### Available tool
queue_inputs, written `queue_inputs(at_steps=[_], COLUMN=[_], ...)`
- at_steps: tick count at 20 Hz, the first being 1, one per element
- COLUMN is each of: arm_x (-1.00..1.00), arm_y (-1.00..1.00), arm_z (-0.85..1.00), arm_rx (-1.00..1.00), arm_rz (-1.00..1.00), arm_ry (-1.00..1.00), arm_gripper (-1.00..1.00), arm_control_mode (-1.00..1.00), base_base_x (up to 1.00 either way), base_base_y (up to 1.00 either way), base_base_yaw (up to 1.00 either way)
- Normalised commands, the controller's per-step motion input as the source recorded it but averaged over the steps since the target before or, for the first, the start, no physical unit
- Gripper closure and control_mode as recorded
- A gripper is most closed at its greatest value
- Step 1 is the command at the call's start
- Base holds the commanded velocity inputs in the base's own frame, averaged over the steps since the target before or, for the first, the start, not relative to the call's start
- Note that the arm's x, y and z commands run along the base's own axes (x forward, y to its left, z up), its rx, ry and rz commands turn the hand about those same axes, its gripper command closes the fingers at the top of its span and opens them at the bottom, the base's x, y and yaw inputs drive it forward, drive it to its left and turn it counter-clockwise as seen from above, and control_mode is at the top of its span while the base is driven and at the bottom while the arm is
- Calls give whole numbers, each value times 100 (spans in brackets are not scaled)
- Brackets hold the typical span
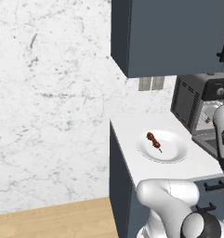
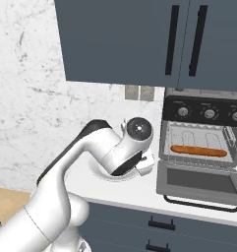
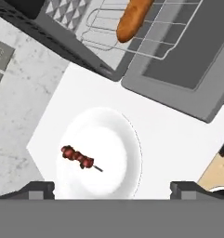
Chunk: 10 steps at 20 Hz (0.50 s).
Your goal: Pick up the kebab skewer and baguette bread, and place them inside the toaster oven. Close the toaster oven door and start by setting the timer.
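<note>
Two wide-open fingers (image 3: 111, 188) above the kebab skewer (image 3: 78, 157), baguette bread (image 3: 132, 18) half cropped

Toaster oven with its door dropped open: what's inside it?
The long orange-brown baguette bread lies on the wire rack inside the dark grey toaster oven. Space beneath the rack isn't visible.

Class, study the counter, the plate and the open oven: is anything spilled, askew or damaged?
Nothing stands out. The kebab skewer lies on the white plate, and the baguette bread rests on the toaster oven rack.

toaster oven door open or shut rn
Open: the toaster oven door is folded down flat, showing the baguette bread on the rack inside.
</note>
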Motion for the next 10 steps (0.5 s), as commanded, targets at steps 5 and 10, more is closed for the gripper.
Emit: queue_inputs(at_steps=[5, 10], arm_x=[13, 63], arm_y=[73, 56], arm_z=[0, -15], arm_rx=[-15, -14], arm_rz=[40, 40], arm_ry=[12, 15], arm_gripper=[-100, -100], arm_control_mode=[-100, -100], base_base_x=[0, 0], base_base_y=[0, 0], base_base_yaw=[0, 0])
